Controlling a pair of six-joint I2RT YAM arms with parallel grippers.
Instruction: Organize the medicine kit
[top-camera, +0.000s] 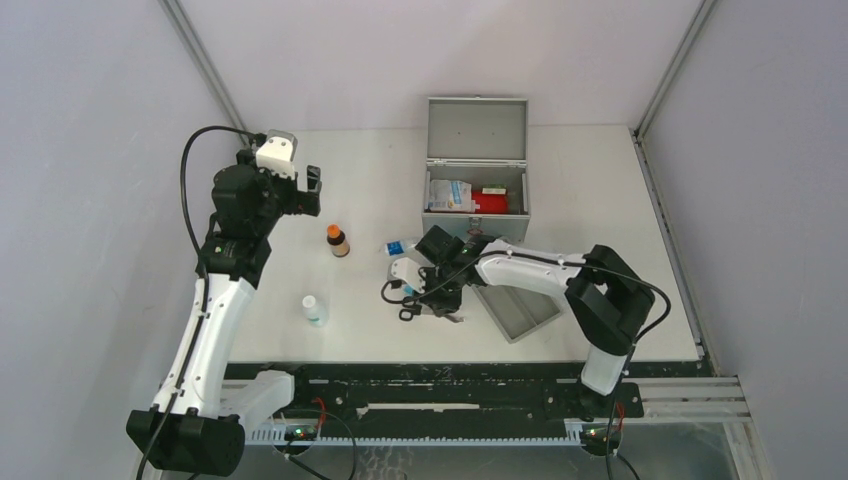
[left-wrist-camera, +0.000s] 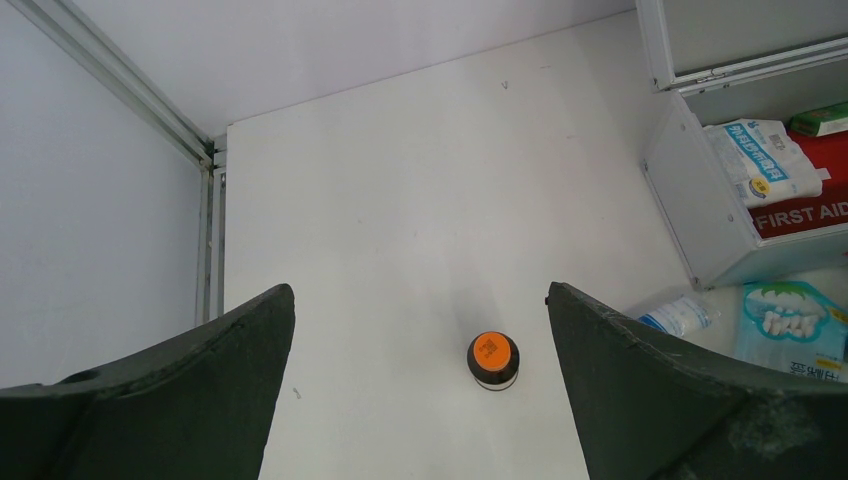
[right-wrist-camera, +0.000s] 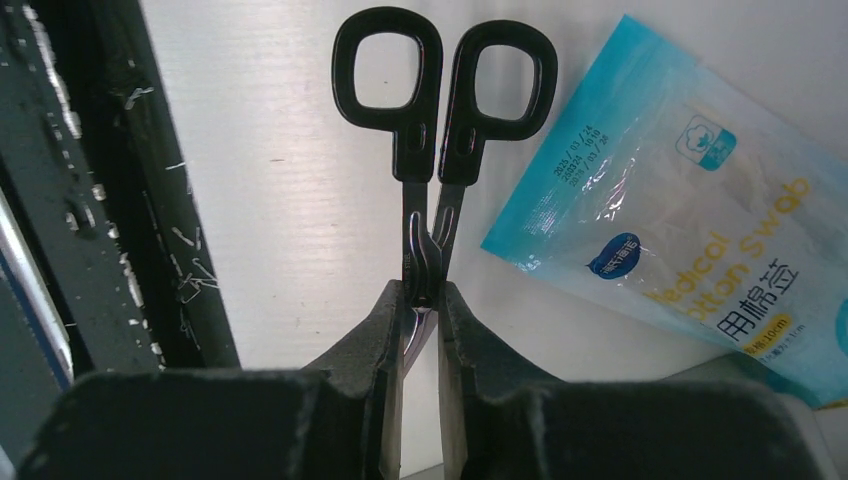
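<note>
Medicine kit sits at the back middle of the counter with its lid flipped up and standing upright behind it. Inside you can see a white-and-blue packet, a red first aid pouch and the corner of a green box. Right jaws are clamped on the blades of the scissors, black handles pointing away from the wrist, just in front of the kit. A blue swab packet lies right beside the scissors, and a grey tray sits near that arm's forearm. Left jaws are spread wide, gripping nothing, up over the left side of the counter, with an orange-capped bottle standing below, between them in the wrist view. A white bottle stands nearer the front, and a small clear bottle lies by the kit's front corner.
</note>
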